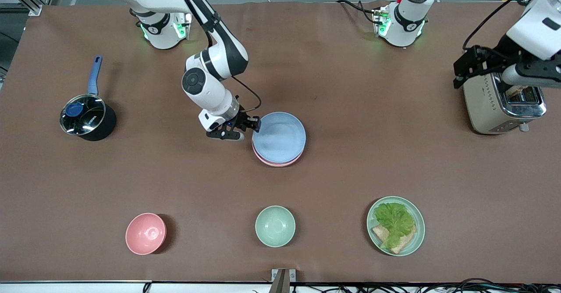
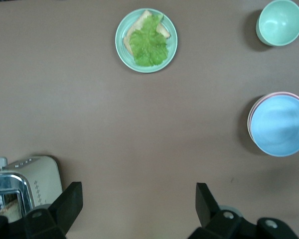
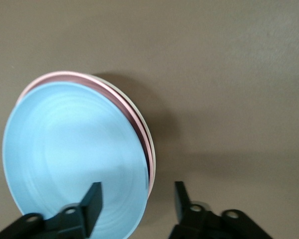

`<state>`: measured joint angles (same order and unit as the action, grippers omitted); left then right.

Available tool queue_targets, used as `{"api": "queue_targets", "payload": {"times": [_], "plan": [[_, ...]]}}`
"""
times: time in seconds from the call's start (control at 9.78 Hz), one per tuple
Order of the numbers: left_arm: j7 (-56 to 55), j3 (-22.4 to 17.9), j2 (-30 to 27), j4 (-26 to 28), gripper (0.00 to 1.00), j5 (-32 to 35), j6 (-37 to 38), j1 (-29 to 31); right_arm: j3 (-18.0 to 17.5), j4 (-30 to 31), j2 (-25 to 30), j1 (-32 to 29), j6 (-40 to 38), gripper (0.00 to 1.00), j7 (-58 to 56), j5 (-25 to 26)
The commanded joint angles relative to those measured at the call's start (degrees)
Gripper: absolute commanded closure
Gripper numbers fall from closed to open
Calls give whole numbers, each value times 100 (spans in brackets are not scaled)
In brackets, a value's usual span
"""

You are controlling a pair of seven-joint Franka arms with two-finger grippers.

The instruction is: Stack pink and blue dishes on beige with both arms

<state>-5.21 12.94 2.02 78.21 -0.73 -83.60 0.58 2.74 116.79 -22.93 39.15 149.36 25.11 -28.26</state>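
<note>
At mid-desk one blue plate (image 1: 279,136) is stacked on one pink plate (image 1: 276,162), with one beige plate (image 3: 145,130) glimpsed beneath. The right gripper (image 1: 250,125) is held at the stack's rim, jaws wide. Two bowls are counted nearer the camera. The left gripper (image 2: 138,200) is held over the toaster (image 1: 499,106), jaws wide.
</note>
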Motion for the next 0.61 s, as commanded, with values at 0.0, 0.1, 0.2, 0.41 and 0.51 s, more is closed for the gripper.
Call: {"api": "queue_targets", "payload": {"times": [0.0, 0.1, 0.2, 0.41, 0.51], "plan": [[108, -361, -333, 553, 0, -208, 99, -233, 356, 72, 682, -48, -588, 0, -15, -22], [126, -406, -456, 703, 0, -208, 107, -243, 768, 72, 1242, -48, -1202, 0, -7, 440], [126, -415, -587, 878, 0, -208, 99, -234, 1190, 20, 1796, -65, -1939, 0, 2, 1106], [161, -432, -851, 1195, 0, -138, 55, -217, 2008, -514, 2423, -65, -3240, 0, -15, 2075], [161, -459, -939, 1275, 0, -103, 29, -216, 2211, -1074, 2416, -65, -4047, 0, 2, 2558]]}}
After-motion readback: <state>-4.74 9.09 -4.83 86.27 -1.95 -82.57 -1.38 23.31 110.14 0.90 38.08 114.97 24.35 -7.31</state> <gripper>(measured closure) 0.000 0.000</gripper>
